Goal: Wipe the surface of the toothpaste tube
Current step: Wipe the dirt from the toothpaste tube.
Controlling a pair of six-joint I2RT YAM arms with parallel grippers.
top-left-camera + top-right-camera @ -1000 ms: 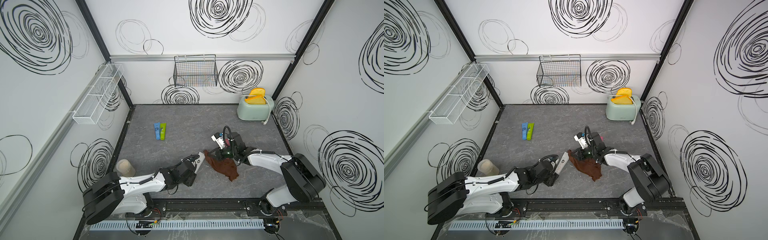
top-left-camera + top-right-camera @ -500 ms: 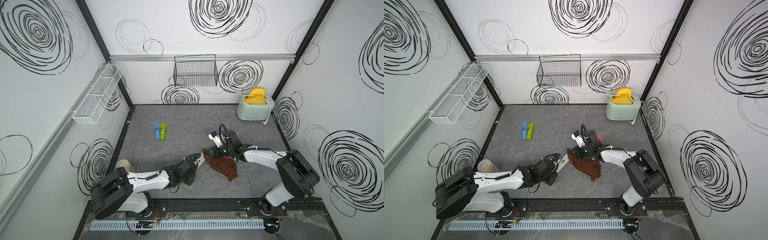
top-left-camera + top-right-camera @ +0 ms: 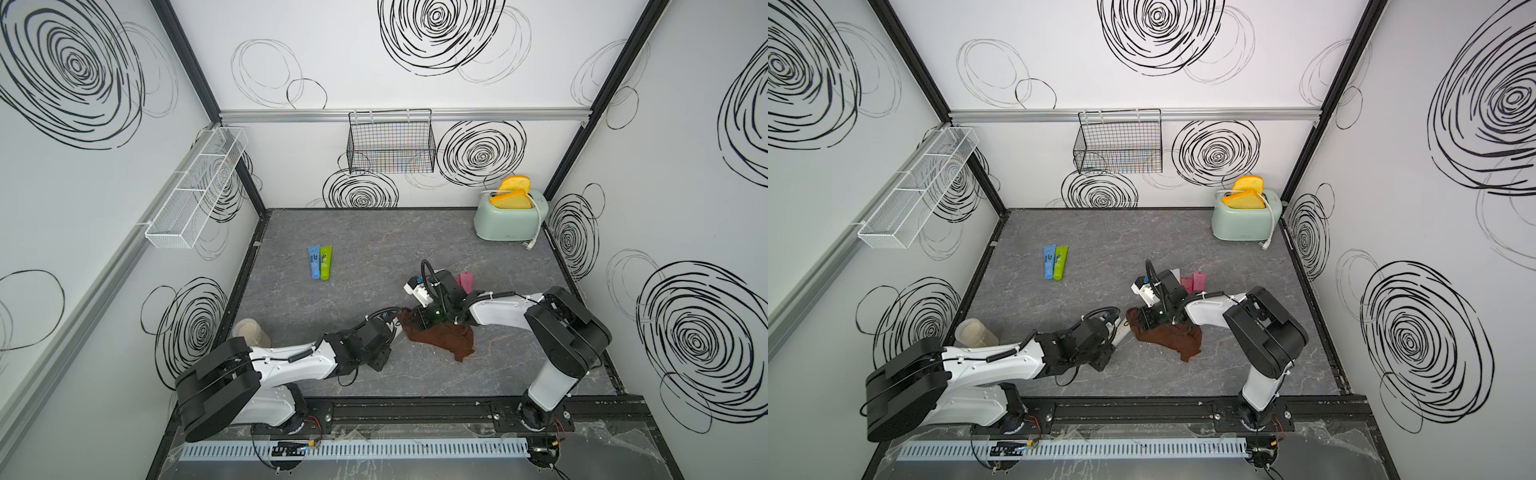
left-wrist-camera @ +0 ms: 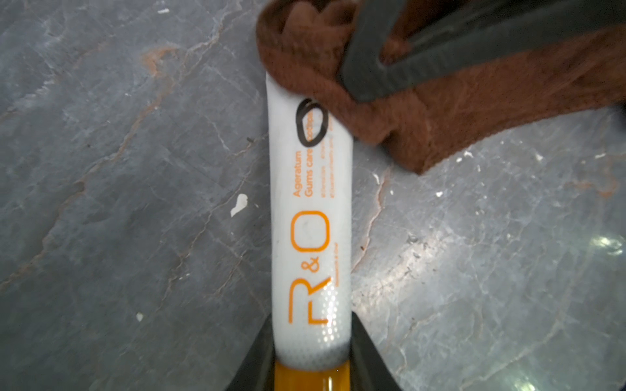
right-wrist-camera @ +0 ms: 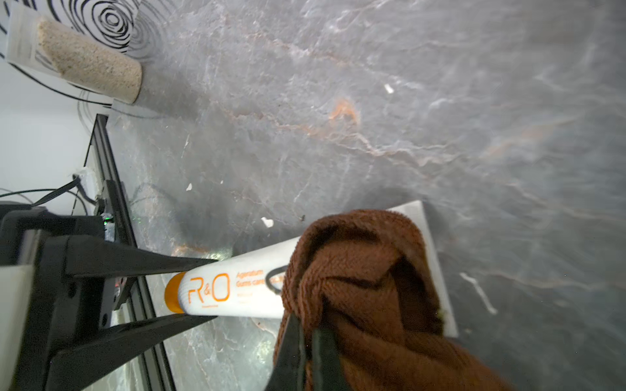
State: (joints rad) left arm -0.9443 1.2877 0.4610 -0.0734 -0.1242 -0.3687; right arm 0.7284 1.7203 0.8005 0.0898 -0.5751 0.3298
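my left arm (image 3: 291, 365) white-shelled with black joints, coiled black cable (image 3: 299, 355) along it, left gripper (image 5: 216, 288) with black wedge fingers (image 5: 142, 261), right arm (image 3: 498, 316) the same white and black, green light (image 3: 435, 309) at its wrist

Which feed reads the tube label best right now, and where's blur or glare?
Left wrist view: toothpaste tube label legible, glare on the table. Right wrist view: cloth sharp, far table streaked with blur. In both top views: even light, label too small.

light: bright, even, from above | shadows: soft | glare: grey stone-patterned tabletop (image 4: 606, 243), white glossy toothpaste tube (image 4: 330, 315) | blur: right wrist view smeared | top views: sharp, edges straight
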